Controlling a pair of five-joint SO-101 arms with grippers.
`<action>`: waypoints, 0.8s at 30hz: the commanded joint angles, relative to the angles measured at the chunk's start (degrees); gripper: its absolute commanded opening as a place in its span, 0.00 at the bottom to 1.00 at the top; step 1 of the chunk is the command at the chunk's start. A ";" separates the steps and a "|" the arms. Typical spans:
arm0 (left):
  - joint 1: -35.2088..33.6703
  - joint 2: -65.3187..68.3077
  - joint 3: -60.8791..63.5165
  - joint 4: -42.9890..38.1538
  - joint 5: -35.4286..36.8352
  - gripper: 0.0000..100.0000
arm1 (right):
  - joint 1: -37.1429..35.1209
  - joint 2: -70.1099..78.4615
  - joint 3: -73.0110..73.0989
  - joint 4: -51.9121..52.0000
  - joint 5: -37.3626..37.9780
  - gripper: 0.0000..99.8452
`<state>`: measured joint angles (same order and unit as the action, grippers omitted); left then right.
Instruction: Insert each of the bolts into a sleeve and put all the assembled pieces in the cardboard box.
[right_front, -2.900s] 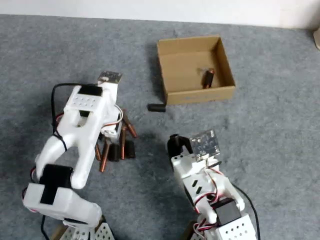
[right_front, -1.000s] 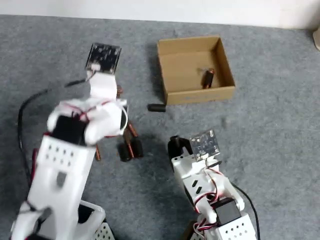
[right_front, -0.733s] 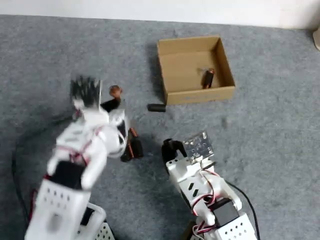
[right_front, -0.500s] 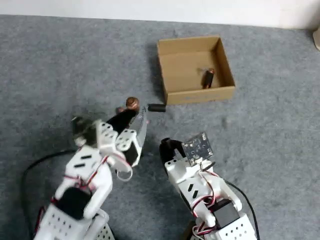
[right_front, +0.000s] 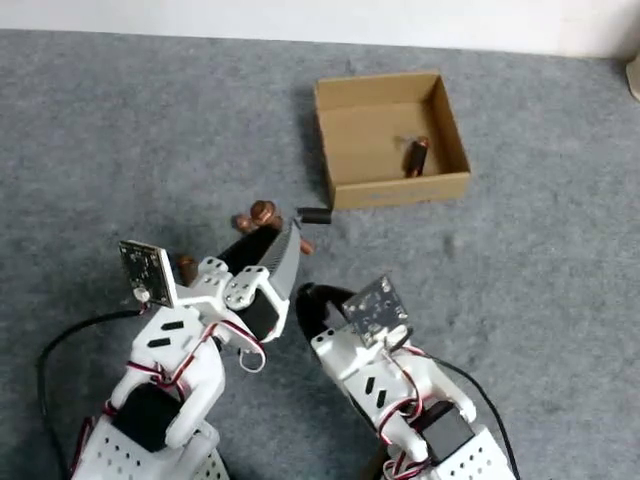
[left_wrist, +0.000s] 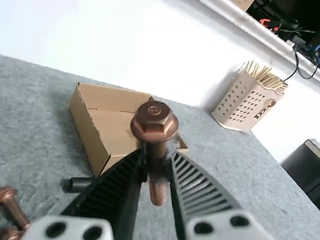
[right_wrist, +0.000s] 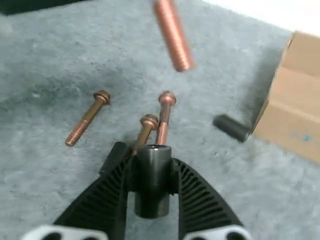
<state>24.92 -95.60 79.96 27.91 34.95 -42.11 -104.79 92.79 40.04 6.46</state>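
Aligning step: a bolt and a sleeve are each held clear of the surface. Insertion is therefore judged to be the step in hand, and the two are not yet joined.
Left hand: closed on the bolt's shank just under the hexagonal head, with the threaded end hanging free between the jaws.
Right hand: closed around the black sleeve, whose open bore is turned away from the wrist.
Bolt to sleeve: the threaded end is seen beyond the right hand's fingertips, clear of the sleeve's mouth and slightly tilted to it.
Loose bolts: three are left lying on the surface, just past the right hand's fingertips.
Spare sleeve: lying farther out from the right hand, close to the box wall.
Cardboard box: well beyond both hands, with one assembled piece lying inside.
Next move: the shank should be brought in line with the bore, then the threaded tip fed into the mouth. A small tilt error is judged enough to catch the threads on the rim.
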 joint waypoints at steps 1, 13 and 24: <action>1.19 0.57 -0.31 -0.26 0.26 0.01 | -0.22 -0.48 -2.68 -3.82 4.04 0.00; 1.19 0.57 -0.31 4.75 -1.76 0.01 | -0.13 -0.48 -2.68 -3.03 4.40 0.00; 4.70 0.66 0.57 8.35 2.20 0.01 | 4.70 -0.48 -2.68 -3.74 4.13 0.00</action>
<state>26.95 -95.16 81.27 35.56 36.53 -38.77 -104.79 92.79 37.93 10.24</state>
